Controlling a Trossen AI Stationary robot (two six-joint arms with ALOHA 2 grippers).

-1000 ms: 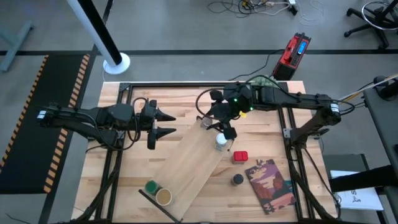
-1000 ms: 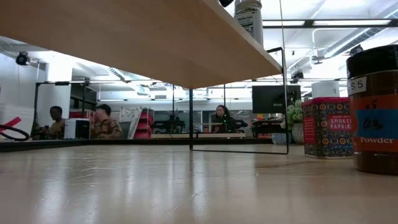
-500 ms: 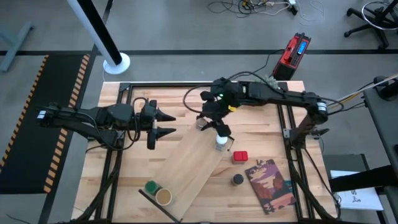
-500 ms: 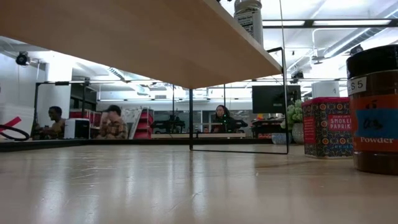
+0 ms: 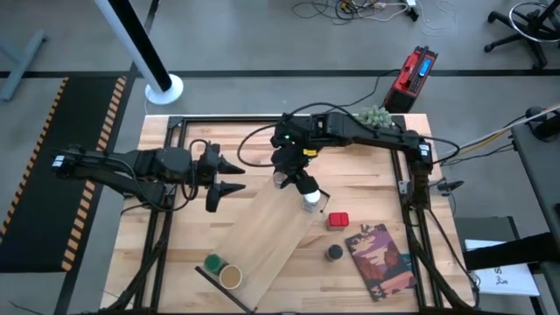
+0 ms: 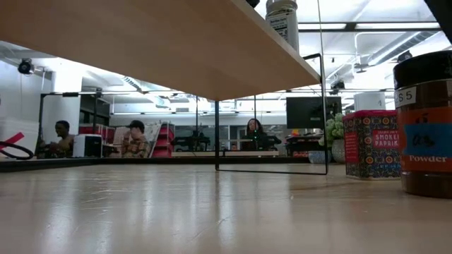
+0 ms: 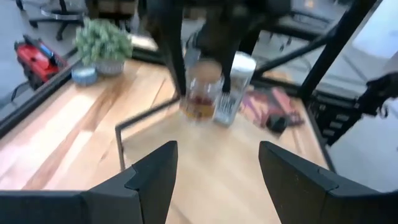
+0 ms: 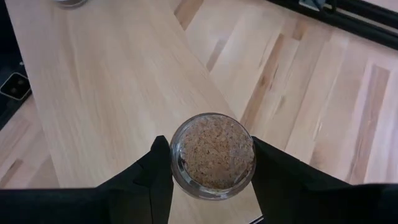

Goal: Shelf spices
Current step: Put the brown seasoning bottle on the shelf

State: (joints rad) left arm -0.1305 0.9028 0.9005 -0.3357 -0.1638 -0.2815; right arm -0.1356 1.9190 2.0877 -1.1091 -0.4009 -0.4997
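The right pincer is pinching a cork-topped clear glass jar over the far end of the plywood shelf, just beside a white-topped jar that stands on that same end. The left pincer waits above the surface near the shelf's left side, its fingers spread and holding nothing. A green-topped jar and a tan-topped jar stand touching by the shelf's near end, while the red paprika tin and the black-topped jar stand on the surface beside the book.
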